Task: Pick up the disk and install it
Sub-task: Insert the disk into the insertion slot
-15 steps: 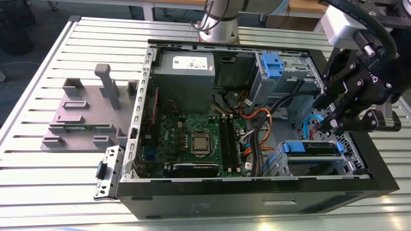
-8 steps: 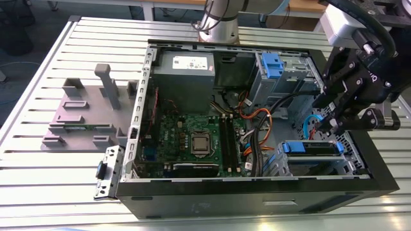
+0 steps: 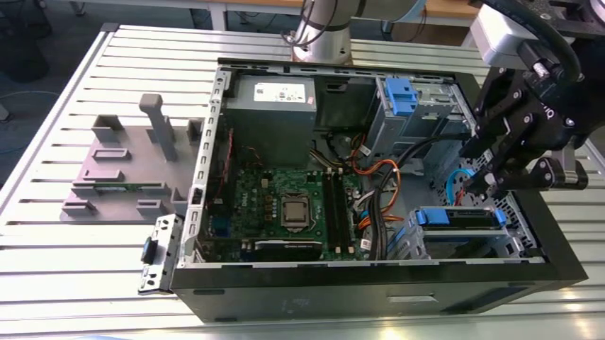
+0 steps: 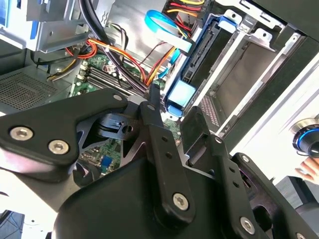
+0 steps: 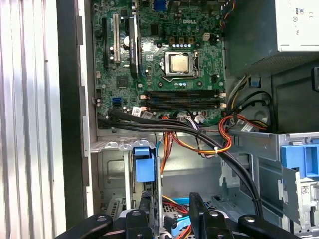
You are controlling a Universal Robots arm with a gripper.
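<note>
Item one: open black computer case (image 3: 378,287), lying on its side on a slatted metal table (image 3: 57,269). Contents: green motherboard (image 3: 283,205) with processor seated in its socket (image 5: 178,63); grey power supply box (image 3: 274,106); bundled black, orange and red cables (image 5: 199,139); blue-tabbed silver drive cage (image 3: 402,106) beside the power supply.

Item two: lower drive bay (image 3: 468,244) at the case corner nearest the exterior view's right. Contents: the disk (image 3: 460,217), seated edge-on in the bay, its blue carrier tab showing at the bay mouth. In the second wrist view the disk (image 4: 197,64) stands in its metal slot, blue frame along its edge.

Item three: grey plastic stand (image 3: 132,166) with upright posts, on the table outside the case, toward the exterior view's left.

Item four: my gripper (image 3: 480,185), black, hanging just above the disk's blue tab. My fingers (image 4: 152,97) are parted, with a gap between them, clasping nothing. I cannot tell whether a fingertip touches the tab.
</note>
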